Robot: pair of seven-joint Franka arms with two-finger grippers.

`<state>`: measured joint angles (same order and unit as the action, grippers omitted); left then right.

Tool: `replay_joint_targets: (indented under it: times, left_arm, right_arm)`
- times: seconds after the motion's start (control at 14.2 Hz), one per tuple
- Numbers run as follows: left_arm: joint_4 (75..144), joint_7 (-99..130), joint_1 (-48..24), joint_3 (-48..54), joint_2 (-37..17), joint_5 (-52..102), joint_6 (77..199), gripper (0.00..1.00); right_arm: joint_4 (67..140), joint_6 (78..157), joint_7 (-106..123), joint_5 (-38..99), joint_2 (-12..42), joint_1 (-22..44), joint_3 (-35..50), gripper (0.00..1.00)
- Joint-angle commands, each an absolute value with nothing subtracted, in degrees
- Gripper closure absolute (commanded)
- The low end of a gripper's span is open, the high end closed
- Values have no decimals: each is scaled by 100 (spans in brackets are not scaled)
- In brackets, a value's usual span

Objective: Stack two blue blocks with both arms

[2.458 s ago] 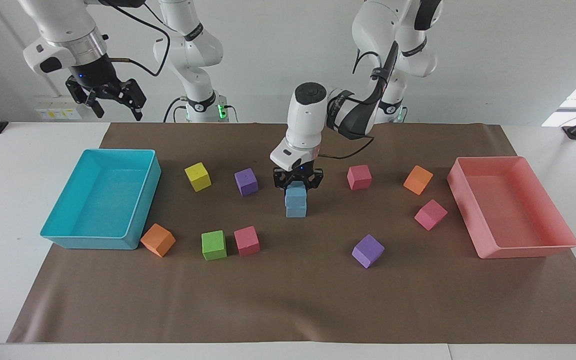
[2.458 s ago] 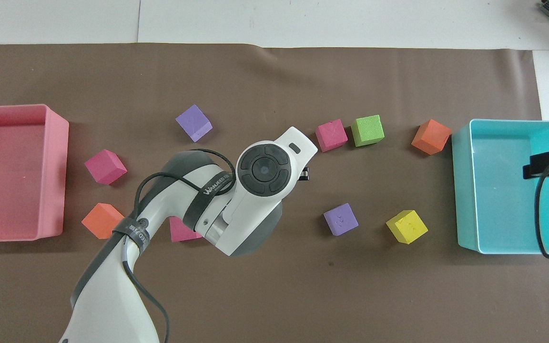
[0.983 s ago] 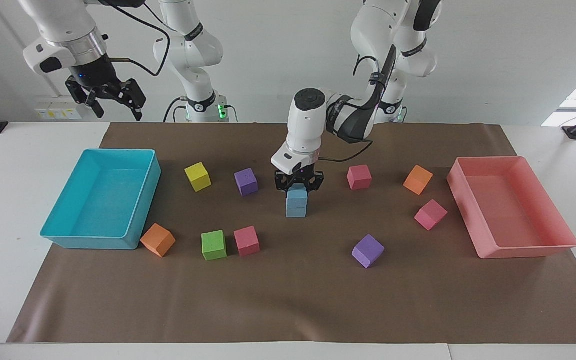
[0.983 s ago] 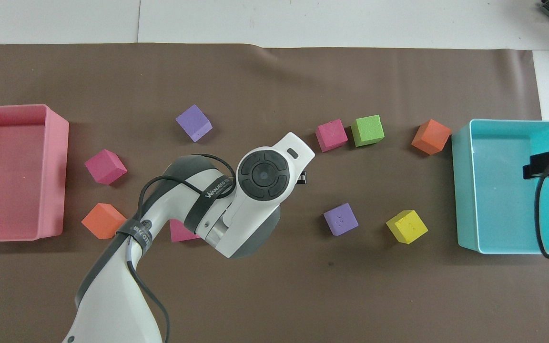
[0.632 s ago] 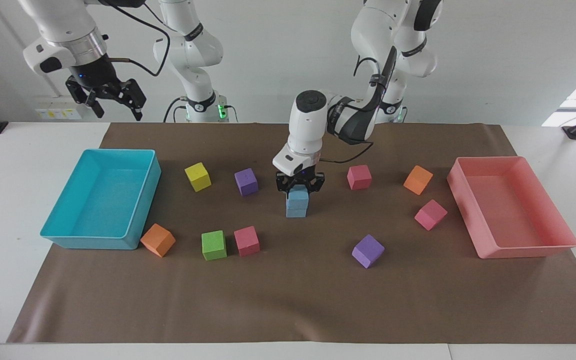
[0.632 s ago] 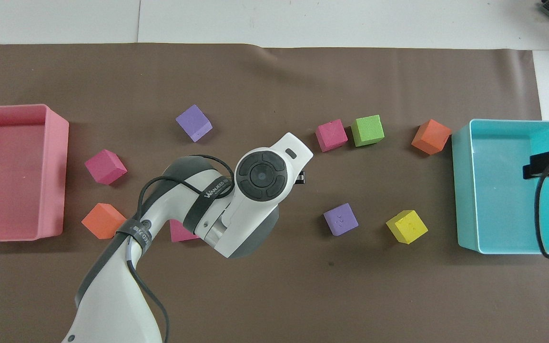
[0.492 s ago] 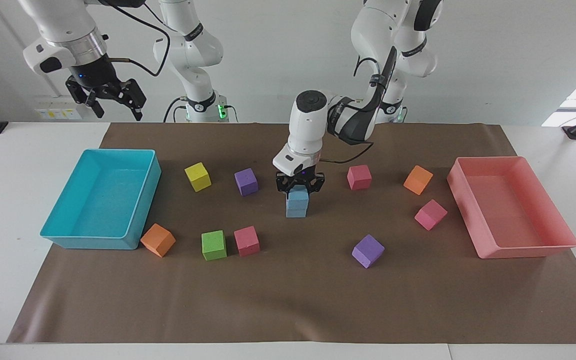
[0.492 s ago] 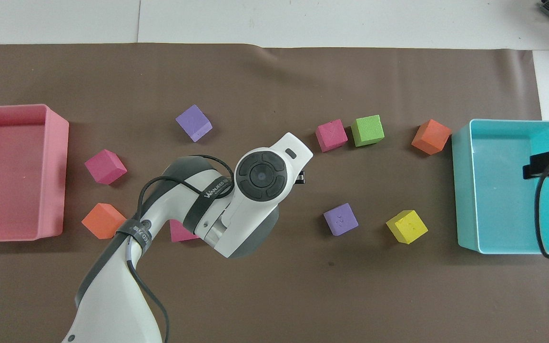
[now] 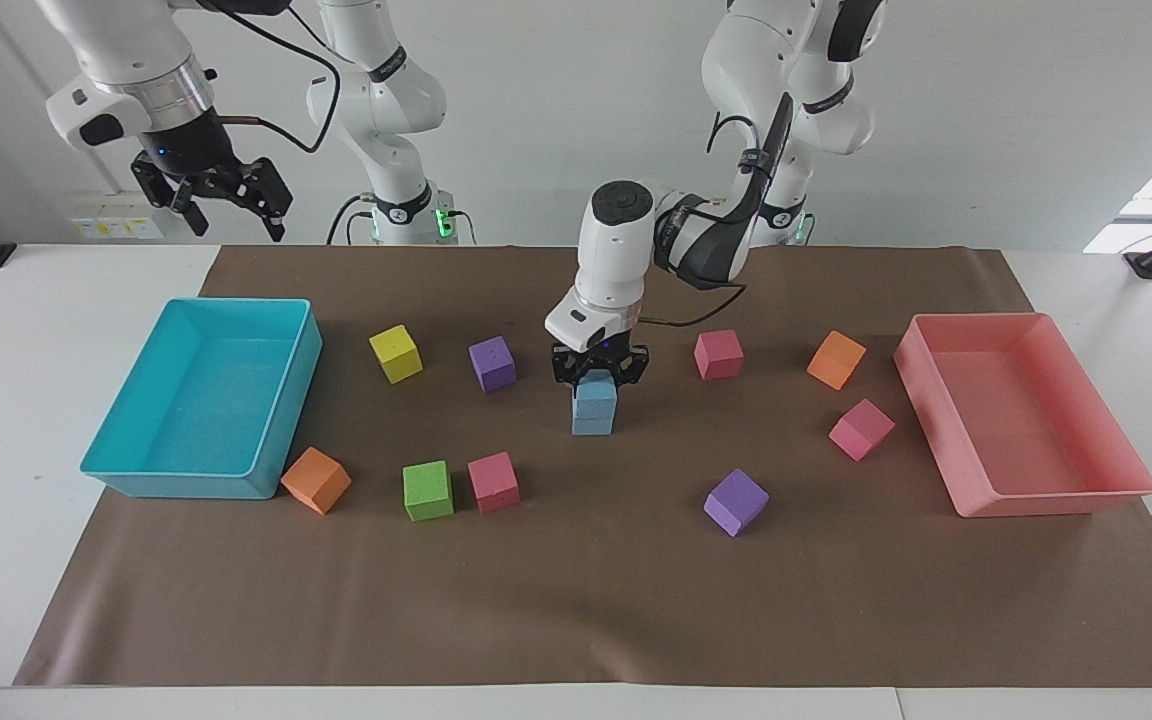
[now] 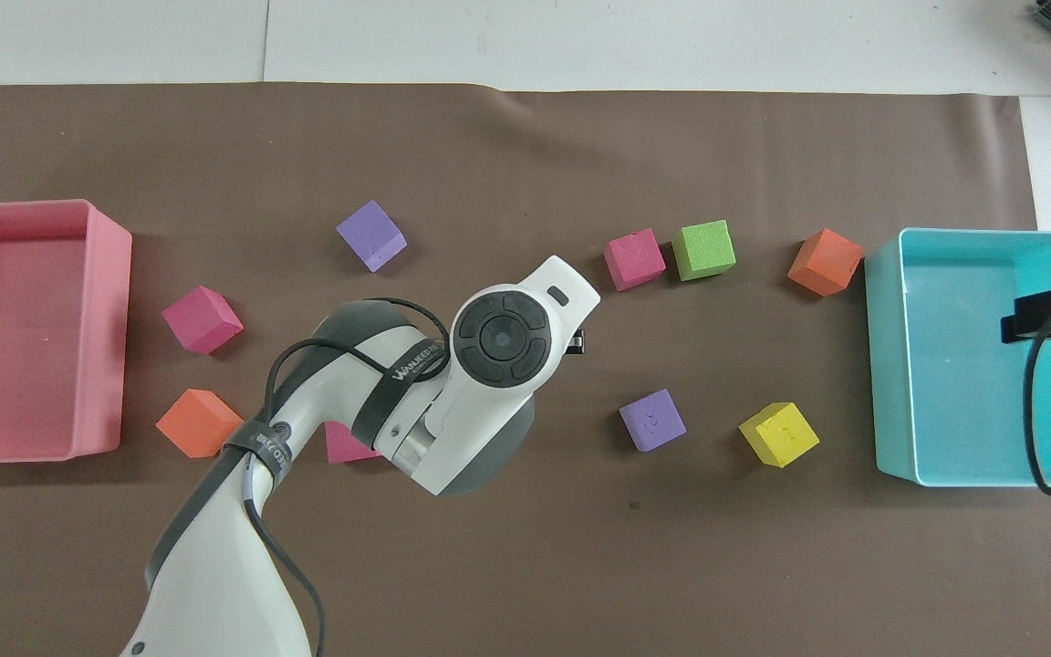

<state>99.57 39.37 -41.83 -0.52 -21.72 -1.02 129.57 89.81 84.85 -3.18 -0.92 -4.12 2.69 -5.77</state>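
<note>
Two sky-blue blocks stand stacked at the middle of the brown mat: the upper blue block [image 9: 595, 393] rests on the lower blue block [image 9: 593, 420]. My left gripper [image 9: 598, 378] reaches straight down and is shut on the upper block. In the overhead view the left arm's wrist [image 10: 503, 338] hides both blocks. My right gripper [image 9: 214, 198] hangs open and empty, high over the table's edge by the turquoise tray, and waits.
A turquoise tray [image 9: 186, 485] sits at the right arm's end and a pink tray [image 9: 1056, 500] at the left arm's end. A purple cube [image 9: 492, 363] and a pink cube [image 9: 718, 354] flank the stack. Other cubes lie scattered, including yellow [image 9: 396, 353] and green [image 9: 428, 490].
The left gripper has come down a little with the upper blue block, so the stack stands lower and tighter. The right arm has not moved.
</note>
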Motion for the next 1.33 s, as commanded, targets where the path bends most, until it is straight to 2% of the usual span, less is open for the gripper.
replay_joint_targets:
  times: [0.0, 0.07, 0.28, 0.42, 0.77, 1.26]
  left_arm:
    - [10160, 3990, -4271, -114, -1995, -193, 12973, 40]
    - [10169, 3990, -4271, -114, -1995, -193, 12973, 37]
    - [10169, 3990, -4271, -114, -1986, -193, 12964, 20]
    - [10169, 3990, -4271, -114, -1986, -193, 12929, 0]
    - [10081, 3981, -4298, -114, -1943, -193, 12806, 0]
    - [10178, 3867, -4167, -114, -1021, -185, 11745, 0]
  right_arm:
    - [8965, 8402, -211, 44, -439, 229, -563, 0]
    - [8965, 8402, -211, 44, -439, 229, -563, 0]
    - [8965, 8411, -220, 44, -439, 220, -563, 0]
    - [8965, 8420, -228, 44, -439, 220, -571, 0]
    - [8965, 8446, -237, 44, -439, 211, -571, 0]
    - [8965, 8464, -246, 35, -439, 202, -571, 0]
